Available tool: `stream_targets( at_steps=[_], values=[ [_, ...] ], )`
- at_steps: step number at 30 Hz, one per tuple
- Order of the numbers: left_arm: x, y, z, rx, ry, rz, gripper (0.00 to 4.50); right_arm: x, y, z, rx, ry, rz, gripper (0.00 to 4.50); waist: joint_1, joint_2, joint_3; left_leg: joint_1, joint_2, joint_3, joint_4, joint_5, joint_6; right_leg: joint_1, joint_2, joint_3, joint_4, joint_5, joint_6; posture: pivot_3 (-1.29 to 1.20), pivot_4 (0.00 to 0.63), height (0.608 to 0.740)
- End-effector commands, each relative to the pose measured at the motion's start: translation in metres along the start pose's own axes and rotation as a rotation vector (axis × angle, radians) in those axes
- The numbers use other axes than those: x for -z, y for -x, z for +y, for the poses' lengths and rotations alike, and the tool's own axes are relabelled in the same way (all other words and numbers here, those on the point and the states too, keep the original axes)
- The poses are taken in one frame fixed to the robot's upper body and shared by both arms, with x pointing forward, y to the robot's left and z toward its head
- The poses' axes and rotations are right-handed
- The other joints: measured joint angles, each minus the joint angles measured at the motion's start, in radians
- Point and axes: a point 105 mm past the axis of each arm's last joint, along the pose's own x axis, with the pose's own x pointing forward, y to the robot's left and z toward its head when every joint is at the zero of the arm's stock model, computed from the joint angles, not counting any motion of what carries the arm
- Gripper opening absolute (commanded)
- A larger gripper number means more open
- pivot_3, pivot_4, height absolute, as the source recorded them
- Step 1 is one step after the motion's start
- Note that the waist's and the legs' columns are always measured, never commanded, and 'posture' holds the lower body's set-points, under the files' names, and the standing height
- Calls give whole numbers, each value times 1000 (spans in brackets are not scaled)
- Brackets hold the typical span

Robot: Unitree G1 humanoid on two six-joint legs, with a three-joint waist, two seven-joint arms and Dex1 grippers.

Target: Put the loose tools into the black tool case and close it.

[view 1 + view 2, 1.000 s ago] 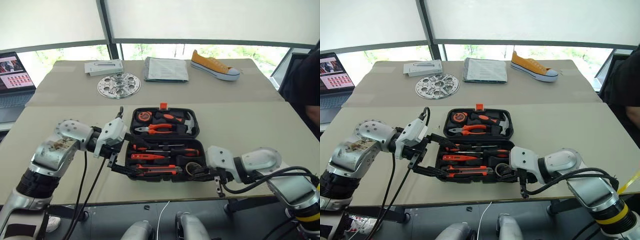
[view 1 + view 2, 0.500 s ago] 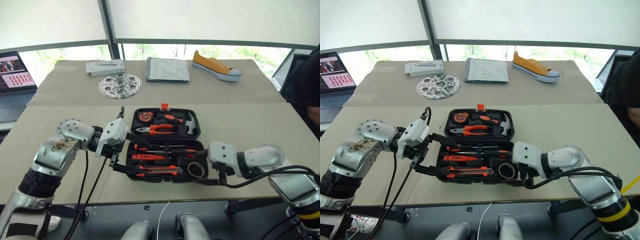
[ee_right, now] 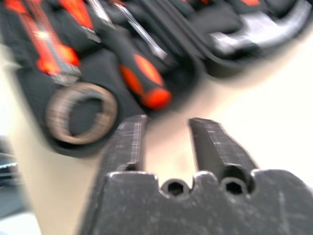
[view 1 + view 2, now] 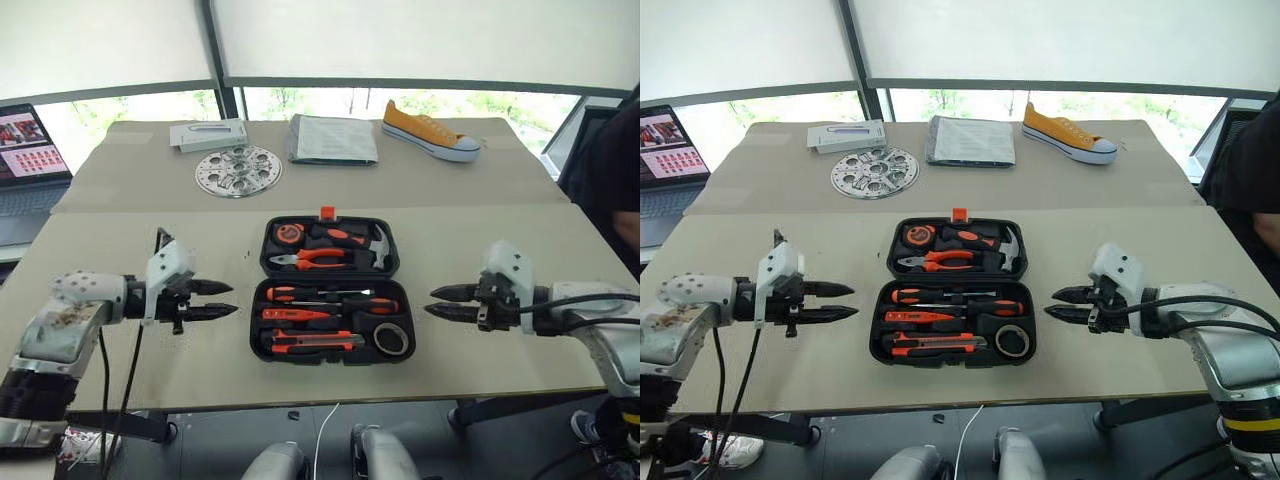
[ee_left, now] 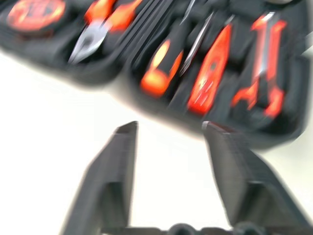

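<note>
Lying open: black tool case (image 4: pixel 330 290) | between left tool (image 4: pixel 224 299), right tool (image 4: pixel 442 302)

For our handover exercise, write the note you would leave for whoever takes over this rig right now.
Left end effector: open, empty, beside the case's left side, clear of it.
Right end effector: open, empty, beside its right side.
Black tool case: lies open on the table.
Done: screwdrivers and utility knife lie in the near half; no loose tools seen outside.
Left: fold the case shut and latch it.
</note>
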Motion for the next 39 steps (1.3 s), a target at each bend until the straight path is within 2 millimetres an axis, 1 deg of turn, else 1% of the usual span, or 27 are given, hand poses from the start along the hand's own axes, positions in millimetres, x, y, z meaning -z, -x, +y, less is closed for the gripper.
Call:
stream_targets(
  at_steps=[1, 2, 3, 6, 8, 10, 11, 13, 15, 17, 21, 23, 25, 28, 32, 35, 36, 38, 39],
  values=[
    [1, -14, 0, -2, -76, 5, 595, 5, -10, -7, 6, 88, 5, 95, 0, 0, 0, 0, 0, 0, 1, 0, -1, 0, 0, 0, 0, 0, 0, 0, 150, 740],
    [1, -20, 0, -1, -81, 2, 282, 6, -16, -7, -3, 111, 6, 0, -1, 0, 0, 0, 0, 0, 1, -1, -2, 0, 0, 0, 0, 0, 0, 0, 150, 740],
    [1, -26, 1, -2, -84, -1, 17, 5, -21, -7, -12, 130, 5, 0, -3, 0, 0, 0, 0, 0, 1, -1, -2, 0, 0, 1, 1, 0, 0, 0, 150, 740],
    [0, -39, 0, 3, -89, -11, 17, 2, -34, -7, -21, 178, -1, 0, -5, 0, 0, 0, 1, 0, 1, 0, -1, 0, 1, 2, 1, 0, 0, 0, 150, 740],
    [-4, -48, -3, 24, -92, -37, 17, -3, -44, -3, -50, 219, -17, 0, -7, 0, 0, 0, 1, 0, 1, 1, 1, -1, 1, 3, 1, 0, 0, 0, 150, 740],
    [-9, -52, -7, 44, -90, -64, 17, -9, -49, 4, -86, 242, -49, 0, -6, 0, 0, 0, 1, 0, 1, 1, 1, -1, 1, 3, 1, 0, 0, 0, 150, 740],
    [-10, -53, -8, 50, -88, -71, 17, -11, -50, 5, -96, 245, -59, 0, -3, 0, 0, 0, 1, 0, 1, 1, 1, -1, 1, 2, 1, 0, 0, 0, 150, 740],
    [-12, -53, -16, 86, -96, -87, 17, -15, -49, 15, -148, 263, -91, 0, -3, 0, 0, -1, 1, 0, 1, 1, 1, -1, 0, 2, 1, 0, 0, 0, 150, 740],
    [-12, -52, -29, 150, -95, -91, 17, -19, -45, 32, -228, 279, -123, 0, -5, 0, 0, -2, 1, 0, 1, 1, 2, -2, 0, 2, 0, 0, 0, 0, 150, 740],
    [-11, -49, -38, 188, -98, -87, 17, -20, -41, 42, -266, 276, -134, 0, -6, 0, 0, -2, 1, 0, 0, 1, 2, -3, 1, 2, 1, 0, 0, 0, 150, 740],
    [-7, -45, -53, 234, -88, -69, 17, -11, -36, 53, -285, 283, -109, 0, -10, 0, 0, -2, 2, 0, -1, 1, 2, -4, 1, 2, 1, 0, 0, 0, 150, 740],
    [-3, -44, -55, 221, -94, -48, 17, -7, -33, 56, -279, 273, -98, 0, -9, 0, 0, -2, 2, 0, 0, 1, 1, -3, 1, 3, 1, 0, 0, 0, 150, 740],
    [3, -39, -52, 194, -100, -18, 17, 0, -30, 57, -262, 273, -67, 0, -6, 0, 0, -2, 2, 0, 0, 0, 1, -3, 1, 3, 1, 0, 0, 0, 150, 740],
    [15, -27, -50, 170, -94, 30, 17, 12, -22, 57, -238, 249, -26, 0, -4, 0, 0, -1, 2, 0, 0, 0, 1, -2, 1, 3, 1, 0, 0, 0, 150, 740],
    [29, -11, -47, 139, -80, 86, 17, 23, -12, 55, -204, 229, 16, 0, -4, 0, 0, 0, 2, 0, 0, 0, 0, -1, 1, 3, 1, 0, 0, 0, 150, 740],
    [39, 0, -36, 86, -57, 128, 17, 32, -3, 44, -147, 217, 59, 0, -4, 0, 0, 1, 2, 0, 0, -3, -5, 0, 1, 3, 1, 0, 0, 0, 150, 740],
    [40, 4, -28, 47, -29, 130, 17, 32, -1, 36, -108, 207, 67, 0, -4, 0, 0, 1, 2, 0, 0, -3, -6, 0, 1, 3, 1, 0, 0, 0, 150, 740],
    [33, 6, -13, -28, 58, 90, 17, 27, 0, 21, -39, 152, 54, 0, -4, 0, 0, 2, 2, 0, 0, -3, -6, 1, 2, 3, 1, 0, 0, 0, 150, 740],
    [27, 6, -5, -64, 113, 56, 262, 21, 0, 15, -15, 123, 36, 0, -4, 0, 0, 2, 2, 0, 0, -3, -6, 1, 2, 3, 1, 0, 0, 0, 150, 740]
  ],
)
